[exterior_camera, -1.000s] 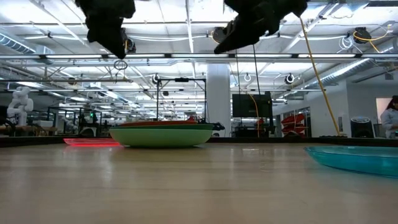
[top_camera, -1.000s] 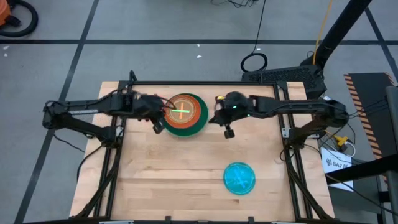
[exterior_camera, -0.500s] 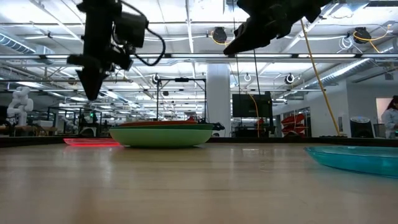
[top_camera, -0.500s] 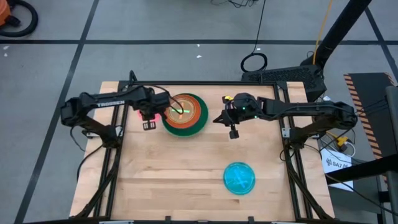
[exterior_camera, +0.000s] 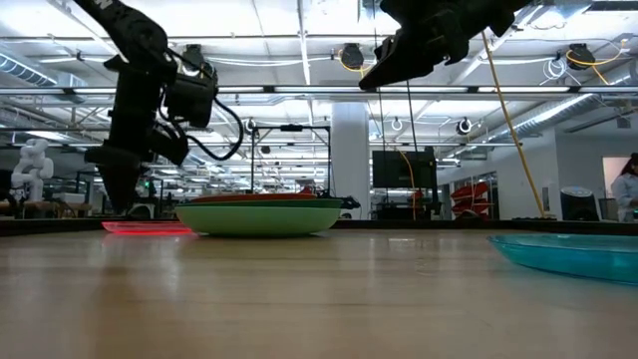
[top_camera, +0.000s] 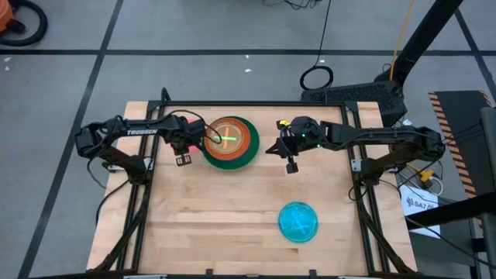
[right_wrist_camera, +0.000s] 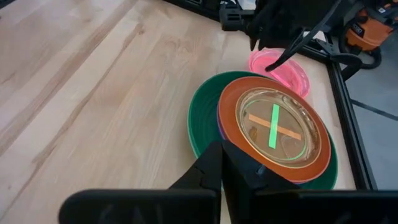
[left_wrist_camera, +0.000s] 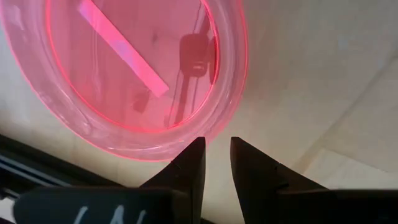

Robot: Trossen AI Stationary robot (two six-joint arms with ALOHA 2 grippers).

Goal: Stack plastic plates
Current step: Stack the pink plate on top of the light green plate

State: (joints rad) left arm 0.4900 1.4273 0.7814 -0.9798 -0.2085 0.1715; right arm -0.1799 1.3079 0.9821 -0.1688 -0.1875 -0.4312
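Note:
A stack of plates stands at the far middle of the table, dark green at the bottom, a red-orange one above it and a shiny translucent one on top. A pink plate lies flat on the table to the left of the stack. A translucent blue plate lies alone near the near right. My left gripper hangs low over the pink plate's edge, its fingers a narrow gap apart and touching nothing. My right gripper hovers shut, right of the stack.
Bare wooden table lies between the stack and the blue plate. The black frame rail runs along the far edge behind the stack. The left arm reaches over the pink plate. In the low view the blue plate's rim shows at the right.
My left gripper has moved off the stack toward the table's left edge and dropped down toward the pink plate. My right gripper has drifted slightly toward the right edge. No plate has moved.

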